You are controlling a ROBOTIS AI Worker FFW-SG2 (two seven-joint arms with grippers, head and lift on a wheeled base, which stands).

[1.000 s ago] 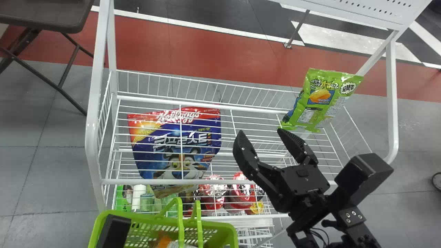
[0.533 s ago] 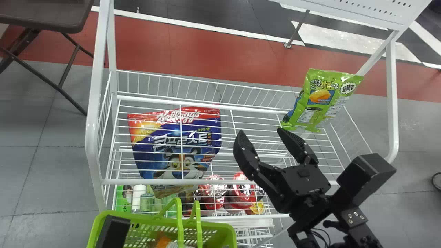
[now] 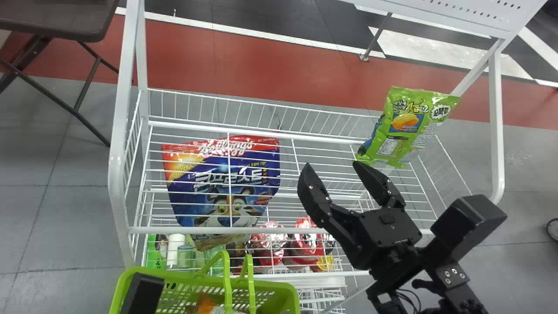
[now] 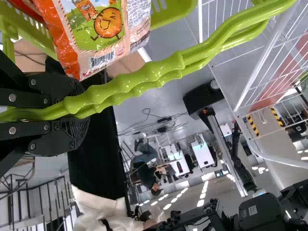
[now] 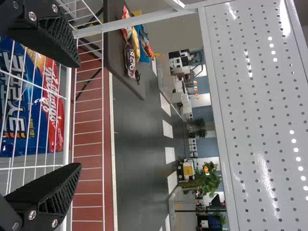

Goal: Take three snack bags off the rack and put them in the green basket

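In the head view, your right gripper gapes wide, empty, near the green snack bag on the rack, likely light, slick and crushable (crisps, perhaps), so pinch softly across its middle. In the left wrist view, your left gripper clamps the basket handles; in the right wrist view, wires cross a blue pouch.
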